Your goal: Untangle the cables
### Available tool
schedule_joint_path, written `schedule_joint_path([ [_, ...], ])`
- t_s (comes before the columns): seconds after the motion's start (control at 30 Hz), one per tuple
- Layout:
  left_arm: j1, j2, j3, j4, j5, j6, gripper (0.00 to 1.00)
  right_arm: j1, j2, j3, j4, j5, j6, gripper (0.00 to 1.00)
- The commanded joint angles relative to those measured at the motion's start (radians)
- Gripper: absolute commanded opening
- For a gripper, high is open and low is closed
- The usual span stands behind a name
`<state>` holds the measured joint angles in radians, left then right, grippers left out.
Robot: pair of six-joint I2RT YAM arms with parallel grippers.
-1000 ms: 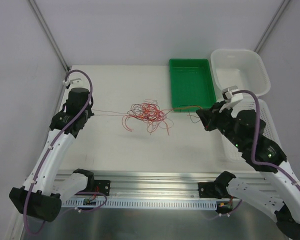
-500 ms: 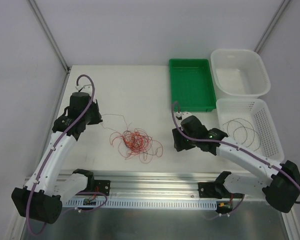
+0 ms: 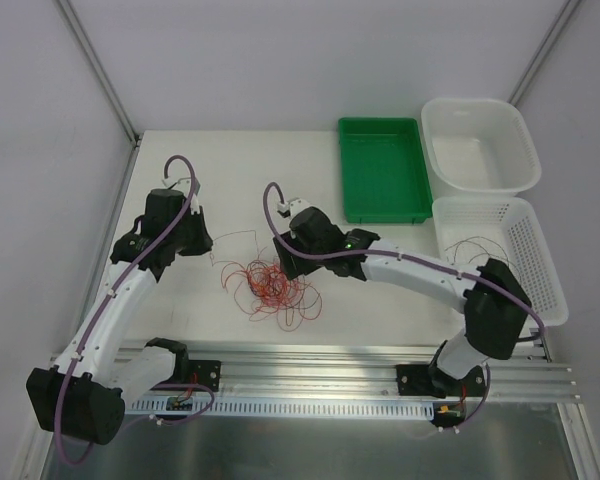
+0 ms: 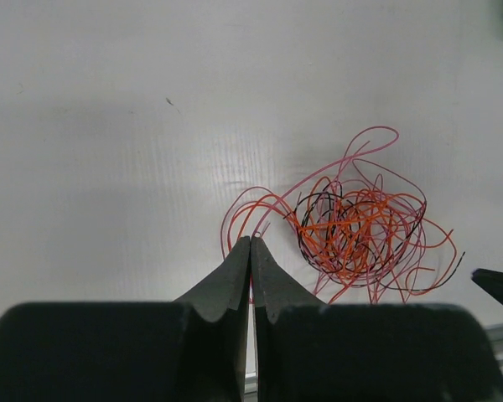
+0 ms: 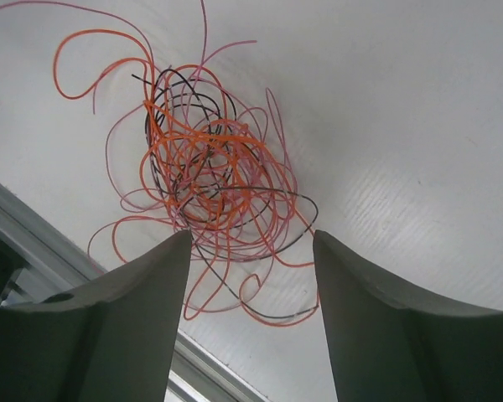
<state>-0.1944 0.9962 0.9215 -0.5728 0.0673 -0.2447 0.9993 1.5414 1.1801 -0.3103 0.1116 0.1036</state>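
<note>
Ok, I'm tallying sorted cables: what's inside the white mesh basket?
A thin dark cable, loosely looped, lies in the mesh basket. The right arm covers its near corner, so that part is hidden.

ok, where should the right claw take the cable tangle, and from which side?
Take the orange loop sticking out of the cable tangle, not the dense core. Probably come straight down from above: the wires lie flat on the table, and that loop stands clear, so the open right claw would close on one strand.

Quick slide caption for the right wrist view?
Open right hand above the tangled red, orange and black cables on the white table.
</note>
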Motion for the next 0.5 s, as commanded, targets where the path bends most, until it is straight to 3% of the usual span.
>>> schedule_joint_path([
  [0.0,0.006,-0.013,-0.003,0.022,-0.014,0.007,0.00,0.009,0.124,0.068,0.053,-0.049,-0.008,0.64],
  [0.23,0.004,-0.022,-0.007,0.022,-0.049,0.005,0.00,0.013,0.318,0.108,0.094,-0.088,0.004,0.62],
  [0.3,0.004,-0.022,-0.007,0.022,-0.052,0.005,0.00,0.012,0.345,0.105,0.108,-0.090,0.007,0.56],
  [0.4,0.006,-0.025,-0.009,0.021,-0.061,0.008,0.00,0.007,0.339,0.105,0.088,-0.052,-0.007,0.36],
  [0.43,0.006,-0.031,-0.009,0.021,-0.089,0.012,0.00,0.004,0.315,0.104,0.079,-0.032,-0.015,0.22],
  [0.47,0.006,-0.034,-0.009,0.021,-0.101,0.010,0.00,-0.001,0.300,0.104,0.070,-0.021,-0.022,0.16],
])
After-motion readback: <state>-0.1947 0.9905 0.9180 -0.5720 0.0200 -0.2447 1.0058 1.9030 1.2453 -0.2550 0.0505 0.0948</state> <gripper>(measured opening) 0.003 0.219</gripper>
